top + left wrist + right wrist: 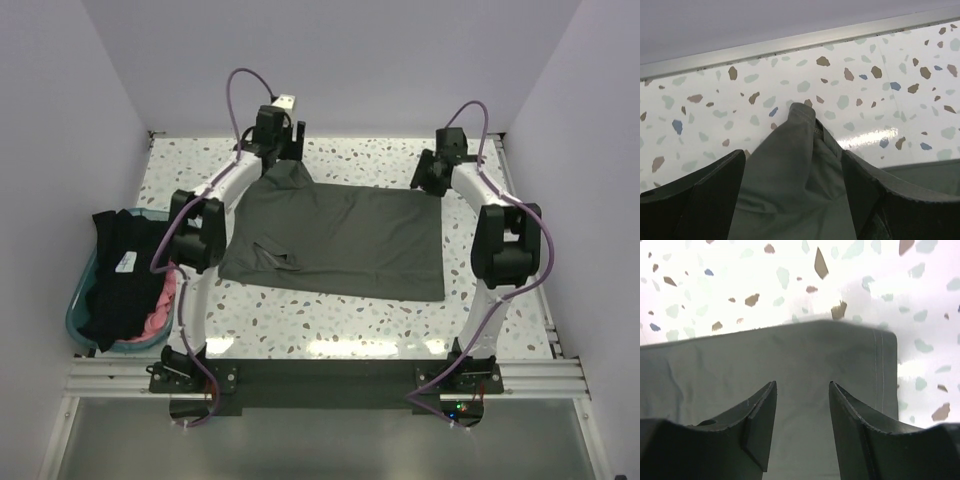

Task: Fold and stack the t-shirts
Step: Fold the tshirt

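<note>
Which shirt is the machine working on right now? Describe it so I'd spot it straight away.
Find the white speckled table. Across its middle lies an olive-green t-shirt, spread out. It alone is laid out on the tabletop: the black cloth and pink cloth sit bundled in the teal tub at the left side.

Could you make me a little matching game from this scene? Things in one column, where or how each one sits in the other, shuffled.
Things:
1. green shirt
2. black shirt
3. pink shirt
4. right fingers

Descriptions:
A. peeking out of the tub, under another shirt
B. spread out across the table
C. open, above a shirt corner
D. draped over the tub's rim

Pairs: 1-B, 2-D, 3-A, 4-C
</note>
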Action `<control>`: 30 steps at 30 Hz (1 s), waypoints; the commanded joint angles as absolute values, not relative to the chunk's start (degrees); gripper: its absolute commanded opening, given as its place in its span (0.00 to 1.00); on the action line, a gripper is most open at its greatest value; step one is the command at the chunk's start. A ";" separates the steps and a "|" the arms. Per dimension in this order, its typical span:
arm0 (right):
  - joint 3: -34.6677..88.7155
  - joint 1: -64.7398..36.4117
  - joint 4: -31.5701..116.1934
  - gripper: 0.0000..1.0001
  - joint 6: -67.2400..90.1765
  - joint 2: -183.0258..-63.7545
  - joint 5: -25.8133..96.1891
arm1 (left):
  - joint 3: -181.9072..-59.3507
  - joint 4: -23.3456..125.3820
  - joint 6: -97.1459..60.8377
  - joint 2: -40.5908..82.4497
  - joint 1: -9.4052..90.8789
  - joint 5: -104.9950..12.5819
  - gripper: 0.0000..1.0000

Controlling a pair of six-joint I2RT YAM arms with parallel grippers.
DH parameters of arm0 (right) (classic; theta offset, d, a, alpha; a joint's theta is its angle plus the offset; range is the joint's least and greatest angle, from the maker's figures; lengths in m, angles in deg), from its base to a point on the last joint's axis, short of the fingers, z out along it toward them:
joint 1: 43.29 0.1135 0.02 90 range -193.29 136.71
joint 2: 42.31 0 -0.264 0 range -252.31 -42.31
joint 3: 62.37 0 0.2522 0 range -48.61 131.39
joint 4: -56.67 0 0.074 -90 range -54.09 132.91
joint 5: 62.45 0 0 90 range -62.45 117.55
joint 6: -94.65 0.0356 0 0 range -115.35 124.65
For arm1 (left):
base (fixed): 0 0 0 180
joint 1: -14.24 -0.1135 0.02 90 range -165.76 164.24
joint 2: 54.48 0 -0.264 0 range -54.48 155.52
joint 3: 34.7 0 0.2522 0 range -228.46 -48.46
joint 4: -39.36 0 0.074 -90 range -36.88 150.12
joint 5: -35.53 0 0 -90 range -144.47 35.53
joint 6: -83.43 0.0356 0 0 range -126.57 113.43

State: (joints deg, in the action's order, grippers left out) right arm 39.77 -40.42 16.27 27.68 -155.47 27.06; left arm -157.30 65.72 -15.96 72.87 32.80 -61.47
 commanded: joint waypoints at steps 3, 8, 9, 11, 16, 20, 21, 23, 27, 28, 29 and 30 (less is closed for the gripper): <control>45.70 -40.57 21.10 0.49 24.52 -157.35 24.91 | -170.44 63.85 -6.84 82.17 32.61 -58.78 0.83; 46.40 -40.92 21.11 0.49 23.73 -158.06 23.07 | -171.95 61.66 -5.34 85.53 32.52 -57.55 0.80; 46.14 -41.18 21.63 0.49 23.73 -158.15 22.89 | -171.77 61.21 -5.34 86.14 32.52 -57.28 0.80; 45.52 -41.36 22.16 0.49 23.73 -157.89 22.89 | -170.90 59.99 -5.69 86.67 32.52 -57.28 0.77; 45.26 -42.06 23.22 0.49 23.81 -158.24 23.06 | -170.01 57.61 -7.79 88.26 32.52 -57.10 0.70; 44.91 -42.50 23.31 0.48 23.99 -159.20 23.06 | -169.49 56.37 -8.59 89.22 32.34 -57.10 0.63; 44.82 -42.76 23.22 0.48 24.08 -159.38 23.06 | -169.40 56.20 -8.77 89.31 32.26 -57.19 0.60; 44.64 -43.03 23.31 0.47 24.08 -159.73 23.15 | -169.49 55.76 -9.21 89.66 32.17 -57.28 0.59; 44.12 -43.20 23.57 0.47 24.08 -159.82 23.15 | -169.49 54.88 -9.74 89.93 31.99 -56.93 0.54; 44.29 -43.20 23.40 0.47 24.08 -159.91 23.15 | -169.49 54.88 -9.74 89.93 31.99 -56.93 0.54; 44.29 -43.20 23.31 0.47 24.08 -159.91 23.24 | -169.49 54.79 -9.83 90.10 31.99 -57.10 0.54; 44.29 -43.20 23.13 0.47 24.16 -159.99 23.24 | -169.31 54.88 -9.83 90.02 31.99 -57.28 0.53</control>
State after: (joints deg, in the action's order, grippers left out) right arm 43.90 -43.02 21.13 24.90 -160.06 24.04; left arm -169.19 58.99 -9.01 89.35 32.63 -57.65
